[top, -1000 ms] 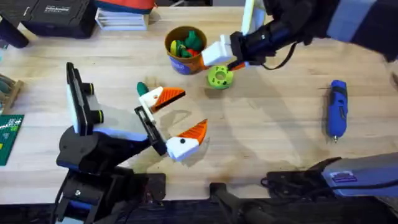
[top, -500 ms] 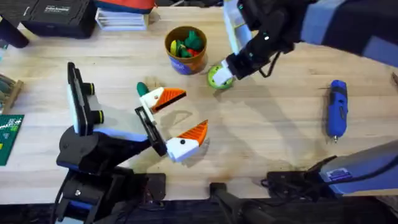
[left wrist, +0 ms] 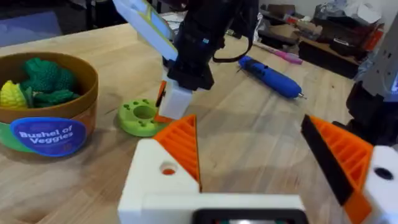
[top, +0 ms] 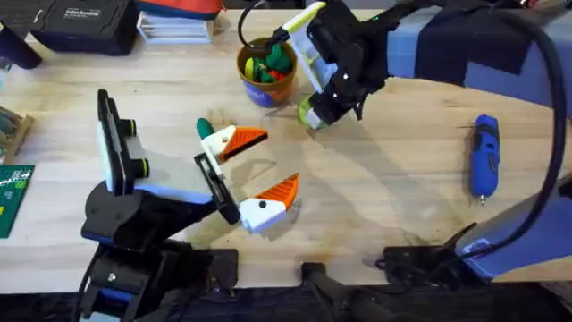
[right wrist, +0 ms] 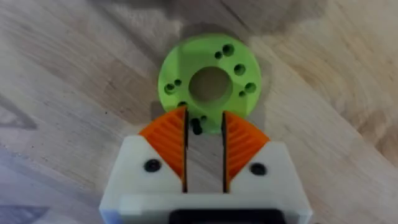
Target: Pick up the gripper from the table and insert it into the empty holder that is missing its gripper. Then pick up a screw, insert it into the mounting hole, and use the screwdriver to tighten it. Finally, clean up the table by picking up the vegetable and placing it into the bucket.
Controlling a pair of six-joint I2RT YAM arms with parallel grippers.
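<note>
Reached across the table with the right gripper (right wrist: pixel 204 134), pointed straight down over the lime-green disc (right wrist: pixel 209 83) just beside the bucket (top: pixel 265 70). Held its orange pads (right wrist: pixel 168 144) a narrow gap apart, with a small dark screw-like piece (right wrist: pixel 196 127) between the tips at the disc's edge — whether pinched or merely resting there, could not be told. Rested low at the near left of the table with the left gripper (top: pixel 255 173), fingers spread wide and holding nothing. Sat upright at the far middle of the table as an orange-brown cup with a blue band — the bucket, with green and yellow toy vegetables (top: pixel 268 61) inside. Lay flat and untouched well off to the right — the blue screwdriver (top: pixel 483 155), thin tip toward the near edge.
</note>
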